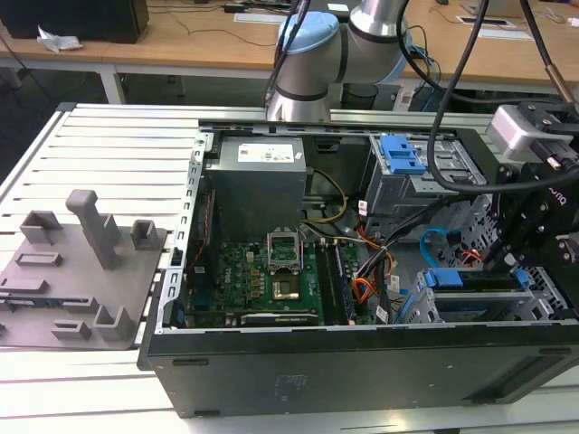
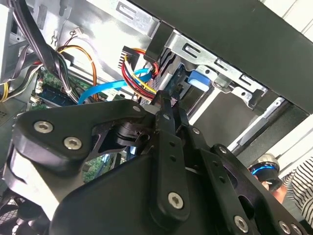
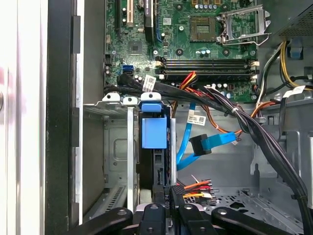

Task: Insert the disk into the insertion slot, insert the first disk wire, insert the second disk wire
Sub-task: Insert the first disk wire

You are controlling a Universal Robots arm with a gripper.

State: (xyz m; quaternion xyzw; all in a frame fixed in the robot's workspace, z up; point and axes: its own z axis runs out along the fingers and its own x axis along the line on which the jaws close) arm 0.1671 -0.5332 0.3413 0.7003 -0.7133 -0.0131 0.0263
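The exterior view takes in the whole open computer case [image 1: 362,362] on a slatted table [image 1: 109,145]. A grey fixture plate [image 1: 81,262] lies well apart from the insertion slot [image 1: 425,307], and the robot arm [image 1: 317,63] rises beyond the case.

The first wrist view looks straight down on the insertion slot [image 3: 120,147]. The disk [image 3: 153,132] stands edge-on inside it, with the blue carrier tab at the end of the slot nearest the motherboard [image 3: 195,29].

The second disk wire [image 3: 205,144] loops in the open bay just beside the slot. Its dark plug hangs free, apart from the disk.

A white label [image 1: 269,152] sits on the power supply, on the far side of the motherboard from the slot. Small white tags [image 3: 197,119] hang on cables near the slot's tab end. None of this print can be read.

The gripper [image 3: 170,205] is at the slot's other end, its fingers drawn close together. They appear clenched on the dark plug of the first disk wire [image 3: 198,187], right at the end of the disk. In the second wrist view the fingertips [image 2: 165,105] meet where the red, yellow and black strands run in.
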